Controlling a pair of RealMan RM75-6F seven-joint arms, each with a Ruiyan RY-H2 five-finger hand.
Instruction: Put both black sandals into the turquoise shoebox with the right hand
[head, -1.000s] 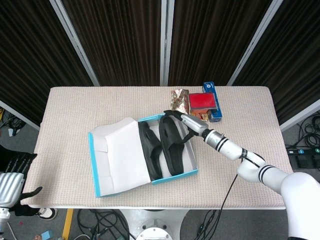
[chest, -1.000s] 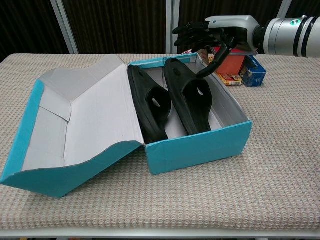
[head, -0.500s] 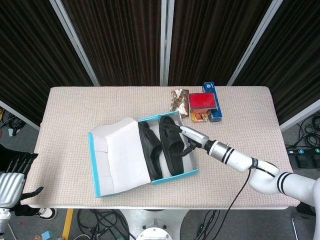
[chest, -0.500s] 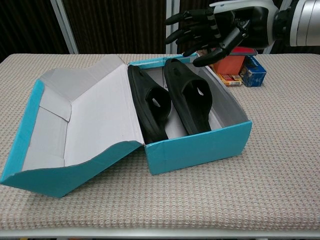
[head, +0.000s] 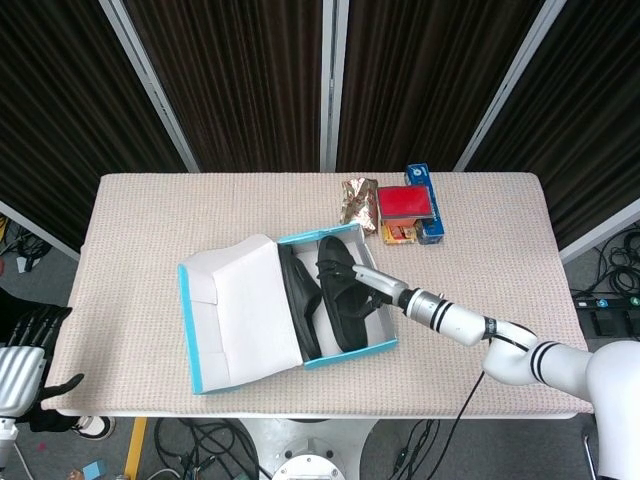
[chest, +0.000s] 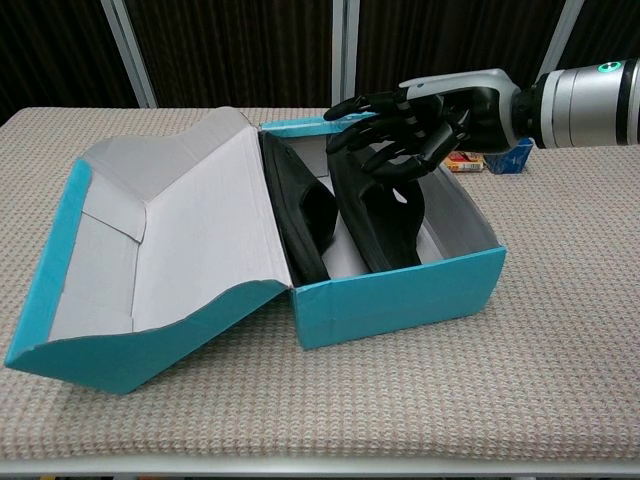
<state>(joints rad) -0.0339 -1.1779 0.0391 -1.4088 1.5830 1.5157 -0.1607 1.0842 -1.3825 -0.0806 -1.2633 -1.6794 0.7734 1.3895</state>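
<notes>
Already both sandals (chest: 340, 215) lay in the shoebox (chest: 400, 295), mid-frame; right hand (chest: 405, 130) pressed spread fingers on one, apparently seating it (left hand (head: 25, 360) idle, lower left, empty).

Beige table (head: 150, 220) — turquoise shoebox (head: 350, 352), foil packet (head: 355, 200), small boxes (head: 412, 205).

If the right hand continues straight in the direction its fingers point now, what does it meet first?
Probably the right-side black sandal: the right hand hovers at or just above it, fingers pointing left and slightly down. Beyond lies the other sandal. Contact is unclear.
</notes>
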